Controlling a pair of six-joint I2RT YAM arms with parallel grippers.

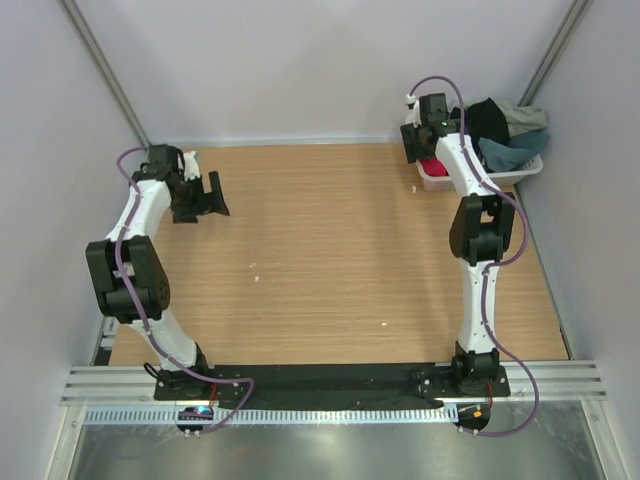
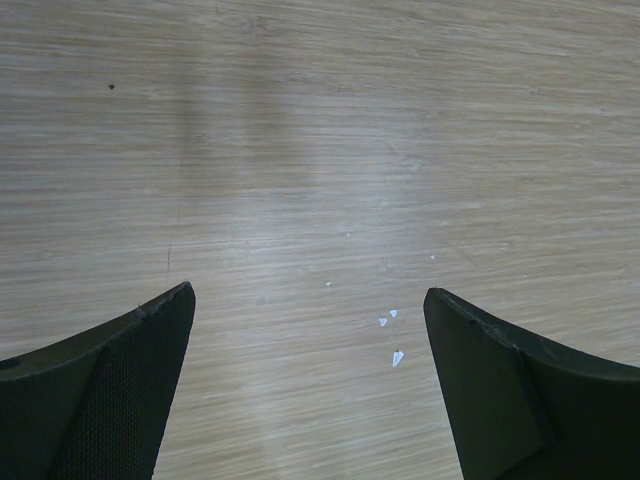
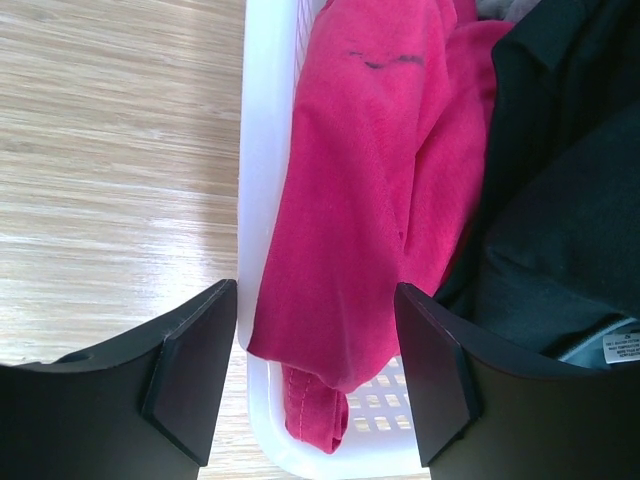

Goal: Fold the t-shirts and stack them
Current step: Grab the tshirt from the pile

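Observation:
The t-shirts lie heaped in a white lattice basket [image 1: 520,172] at the table's far right. A crimson-pink shirt [image 3: 370,190] hangs over the basket's rim [image 3: 262,130]; a black shirt [image 3: 570,200] lies beside it. In the top view I see the pink shirt [image 1: 432,167], a black one [image 1: 488,118], a slate-blue one [image 1: 508,152] and a pale grey-green one [image 1: 528,117]. My right gripper [image 3: 316,300] is open, its jaws spread either side of the pink shirt's hanging fold, just above it. My left gripper [image 2: 308,300] is open and empty over bare wood at the far left.
The wooden table [image 1: 330,250] carries a few small white specks [image 2: 392,340]. Grey walls close in the back and sides. The basket sits against the far right corner.

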